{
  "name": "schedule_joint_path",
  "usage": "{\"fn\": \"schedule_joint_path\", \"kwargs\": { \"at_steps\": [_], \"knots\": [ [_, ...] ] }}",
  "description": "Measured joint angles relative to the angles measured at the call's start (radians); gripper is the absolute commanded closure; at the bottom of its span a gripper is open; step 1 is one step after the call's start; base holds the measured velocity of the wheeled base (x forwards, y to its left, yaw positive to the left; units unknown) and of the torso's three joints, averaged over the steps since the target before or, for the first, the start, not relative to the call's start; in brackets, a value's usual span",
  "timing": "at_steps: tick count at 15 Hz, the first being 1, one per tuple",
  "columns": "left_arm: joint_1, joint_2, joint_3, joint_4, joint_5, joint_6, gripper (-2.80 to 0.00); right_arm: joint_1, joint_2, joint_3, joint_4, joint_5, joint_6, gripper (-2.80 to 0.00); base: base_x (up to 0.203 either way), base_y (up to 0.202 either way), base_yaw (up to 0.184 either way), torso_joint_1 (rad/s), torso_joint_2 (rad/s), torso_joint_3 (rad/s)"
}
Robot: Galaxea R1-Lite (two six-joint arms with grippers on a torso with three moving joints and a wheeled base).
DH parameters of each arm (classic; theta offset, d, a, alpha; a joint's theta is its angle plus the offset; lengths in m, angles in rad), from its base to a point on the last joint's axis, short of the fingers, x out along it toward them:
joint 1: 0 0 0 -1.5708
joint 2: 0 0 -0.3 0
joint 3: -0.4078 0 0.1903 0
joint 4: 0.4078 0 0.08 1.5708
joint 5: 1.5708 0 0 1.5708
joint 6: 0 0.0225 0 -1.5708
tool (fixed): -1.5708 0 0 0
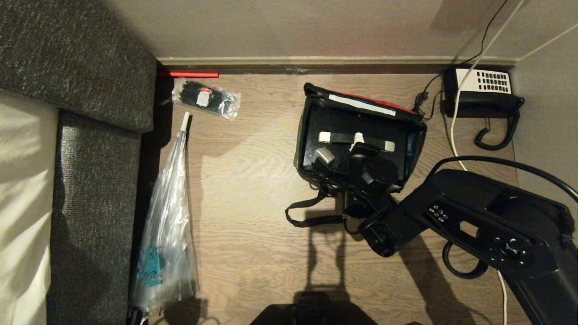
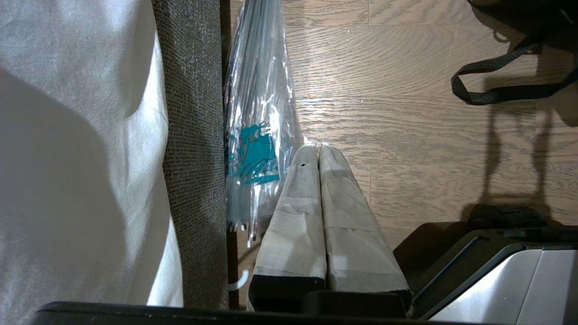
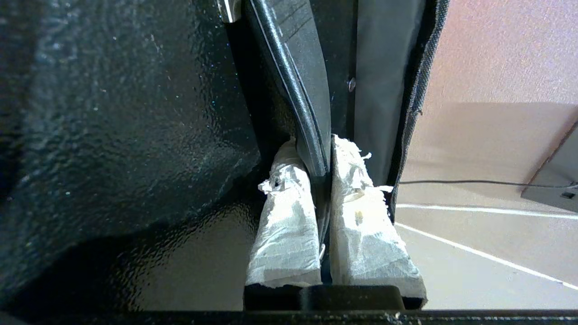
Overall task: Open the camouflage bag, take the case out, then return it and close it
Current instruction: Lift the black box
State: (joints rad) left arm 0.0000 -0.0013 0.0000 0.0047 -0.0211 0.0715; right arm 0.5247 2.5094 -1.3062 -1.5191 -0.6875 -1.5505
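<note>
Left claw [image 2: 319, 151]: parked well above the floor beside the sofa [image 2: 194, 135], taped fingers pressed together, grasping nothing.
Right claw [image 3: 321, 180]: reaching into the camouflage bag [image 1: 417, 140], clenched on the black handle of the case [image 1: 356, 122].
Camouflage bag: on the wooden floor [image 1: 253, 225], lid open, strap [image 1: 307, 216] trailing toward the robot.
Case: inside the bag.
Telephone [image 1: 483, 88]: by the far wall.

From my seat this looks like a furnished room, a home or hotel: wood-plank floor [image 1: 253, 253] meeting a plain wall with a skirting board [image 1: 316, 60], a grey upholstered sofa [image 1: 90, 149] with a pale cushion [image 1: 22, 203], and a corded desk telephone [image 1: 483, 92] on the floor
</note>
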Motion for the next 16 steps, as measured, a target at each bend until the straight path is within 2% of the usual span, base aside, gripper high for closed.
{"fn": "schedule_joint_path", "kwargs": {
  "at_steps": [4, 16],
  "knots": [
    [0.0, 0.0, 0.0, 0.0, 0.0, 0.0, 0.0, 0.011, -0.005, 0.003, -0.003, 0.068, 0.02, 0.0, 0.0, 0.0, 0.0, 0.0, 0.0, 0.0],
    [0.0, 0.0, 0.0, 0.0, 0.0, 0.0, 0.0, 0.097, -0.167, 0.127, 0.009, 0.078, 0.024, 0.0, 0.0, 0.0, 0.0, 0.0, 0.0, 0.0]
  ]
}}
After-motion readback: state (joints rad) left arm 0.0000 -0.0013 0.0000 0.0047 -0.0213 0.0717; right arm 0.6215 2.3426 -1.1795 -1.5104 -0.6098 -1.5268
